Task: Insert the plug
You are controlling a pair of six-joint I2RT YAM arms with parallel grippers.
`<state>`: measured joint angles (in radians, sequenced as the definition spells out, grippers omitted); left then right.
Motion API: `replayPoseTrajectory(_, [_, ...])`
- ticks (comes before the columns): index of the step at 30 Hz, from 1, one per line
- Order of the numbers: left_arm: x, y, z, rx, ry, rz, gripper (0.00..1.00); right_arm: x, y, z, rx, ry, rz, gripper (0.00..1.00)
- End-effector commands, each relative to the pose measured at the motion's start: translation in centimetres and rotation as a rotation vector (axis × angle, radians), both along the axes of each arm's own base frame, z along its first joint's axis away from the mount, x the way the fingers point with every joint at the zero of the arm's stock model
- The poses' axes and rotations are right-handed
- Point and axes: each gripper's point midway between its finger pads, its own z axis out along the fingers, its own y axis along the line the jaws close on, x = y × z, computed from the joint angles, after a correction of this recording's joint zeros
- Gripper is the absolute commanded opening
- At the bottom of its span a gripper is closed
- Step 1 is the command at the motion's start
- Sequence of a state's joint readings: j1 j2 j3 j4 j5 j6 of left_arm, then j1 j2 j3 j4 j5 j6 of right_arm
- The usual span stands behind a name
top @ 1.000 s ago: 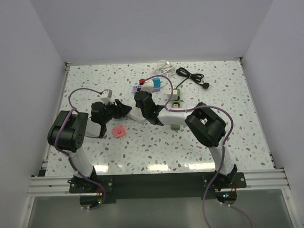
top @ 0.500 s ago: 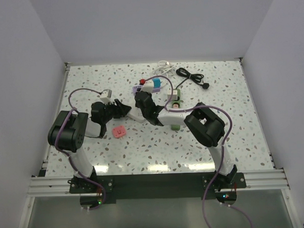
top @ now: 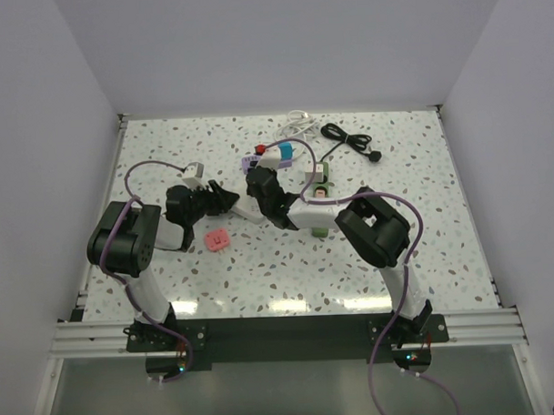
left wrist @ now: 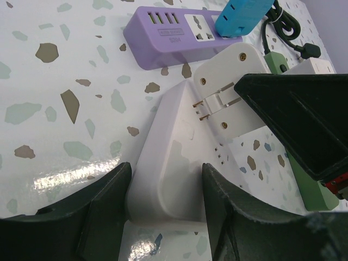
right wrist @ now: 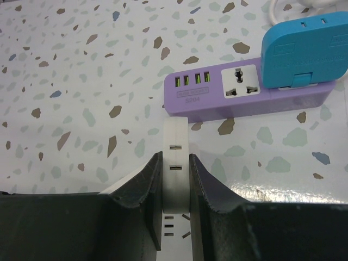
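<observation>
"The plug [right wrist: 175, 157], where is it?"

"I see it near the middle of the table [top: 424, 257], a bit toward the far edge and the left edge. It is white and flat. My right gripper [right wrist: 175, 169] holds it, with one finger pressed on each flat side."

"And the other arm?"

"My left gripper [left wrist: 165, 187] holds a white socket block [left wrist: 174, 141] between its jaws. The block lies flat on the table, and the two black fingers touch both of its sides."

"Is the plug in?"

"Its two metal pins [left wrist: 200, 109] point at the top of the block and are right at it. Some small slots [left wrist: 220, 154] on the block show just beside them. I cannot tell if the pins sit in any hole."

"What else is close?"

"A purple power strip [right wrist: 244, 89] lies just past the plug, toward the far edge. A blue adapter [right wrist: 304, 46] is stuck in its right end. A green strip [top: 320, 229] lies to the right of the block. A pink piece [top: 217, 239] lies on the near side of my left gripper. A black cable [top: 349, 139] and a white cable [top: 299, 121] lie by the far edge."
</observation>
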<state>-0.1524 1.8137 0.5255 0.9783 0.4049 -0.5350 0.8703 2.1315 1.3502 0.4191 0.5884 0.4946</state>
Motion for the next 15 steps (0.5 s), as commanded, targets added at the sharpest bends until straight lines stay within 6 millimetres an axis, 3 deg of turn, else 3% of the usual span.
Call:
replayPoseTrajectory(1, [0.1, -0.5, -0.2, 0.047, -0.031, -0.053, 0.49, -8.4, -1.4, -13.9, -0.268, 0.367, 0.172, 0.00])
replayPoseTrajectory(15, [0.1, -0.7, -0.2, 0.047, -0.030, -0.067, 0.46, -9.3, 0.0, -14.0, -0.248, 0.383, 0.215, 0.00])
